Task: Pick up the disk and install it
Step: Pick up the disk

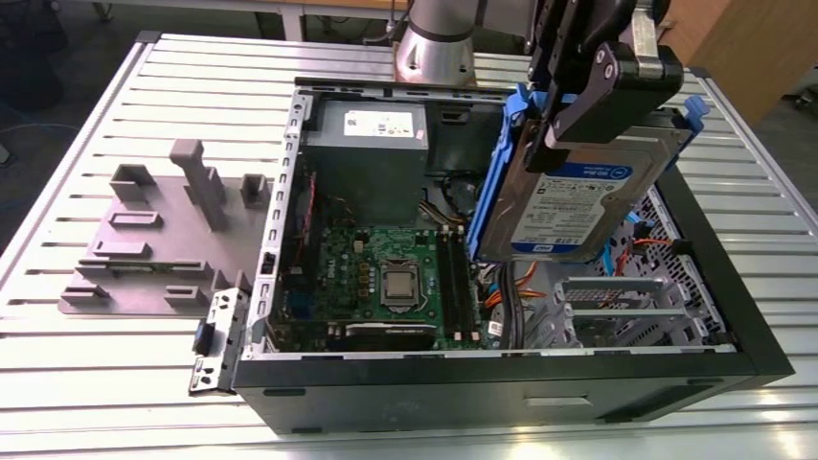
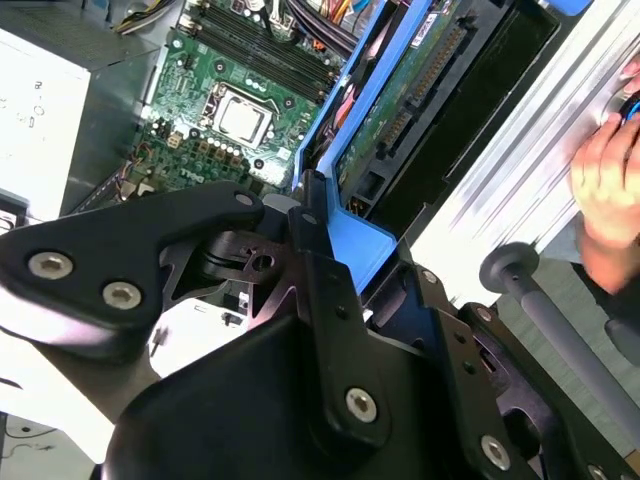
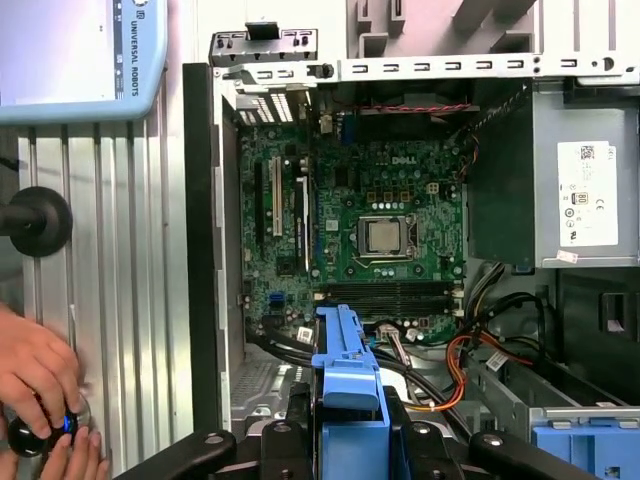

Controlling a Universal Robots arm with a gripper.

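Hanging over the open computer case (image 1: 511,379), the disk (image 1: 581,206) is in the air and touches nothing below it, so the picking up appears to be done and the installing not yet. The gripper (image 1: 576,120) is closed on the upper end of the disk, with one black finger lying across the label side and the blue rail squeezed between the jaws; in the first wrist view the same blue rail (image 3: 345,370) comes out from between the fingers. This grip at one end probably leaves the other end free to go into a bay without the fingers meeting the metal. The disk stands steeply, almost on its end. Its long axis runs from the gripper down toward the inside of the case, and the lower end leans a little to the exterior view's left, above the cables beside the green board (image 1: 383,278). The label side faces the near side, and the second wrist view shows the circuit side (image 2: 400,110) turned the other way, with the connector at the low end. The metal drive cage (image 1: 614,307) lies below, to the exterior view's right. The grey holder block (image 1: 141,249) sits on the table (image 1: 128,383), well apart on the exterior view's left. A person's hand (image 3: 35,370) rests on the table outside the case.
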